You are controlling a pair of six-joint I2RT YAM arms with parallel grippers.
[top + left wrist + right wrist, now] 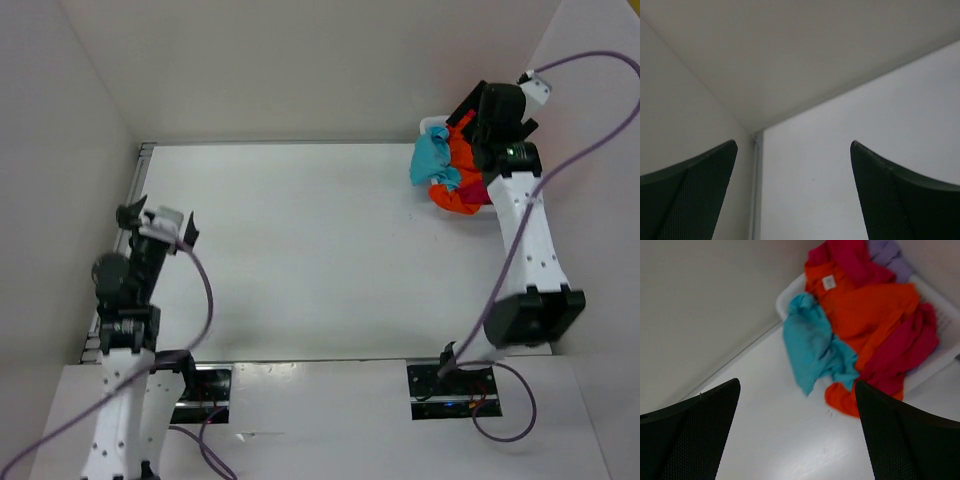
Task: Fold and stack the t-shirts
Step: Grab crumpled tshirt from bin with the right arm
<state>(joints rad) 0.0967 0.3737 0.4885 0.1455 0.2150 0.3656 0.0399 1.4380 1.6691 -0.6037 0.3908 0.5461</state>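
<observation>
My right claw (pixel 796 386) spread, reaching toward heaped shirts (pixel 860 315) in basket (pixel 786 299); left claw (pixel 158 220) spread, raised above desk (pixel 300 250).

White table (pixel 330 260), plain white walls (pixel 300 70) on three sides; metal rail (pixel 756 200) along table's left edge.

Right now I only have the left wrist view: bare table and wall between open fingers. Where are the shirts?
Observer: Heaped in the basket at the far right corner of the table.
Operator: All inside it?
Observer: No. The turquoise shirt and the orange shirt hang over the rim onto the table.
Operator: Has the right side grabbed one?
Observer: No. The right gripper is open by the pile, with nothing between its fingers.
</observation>
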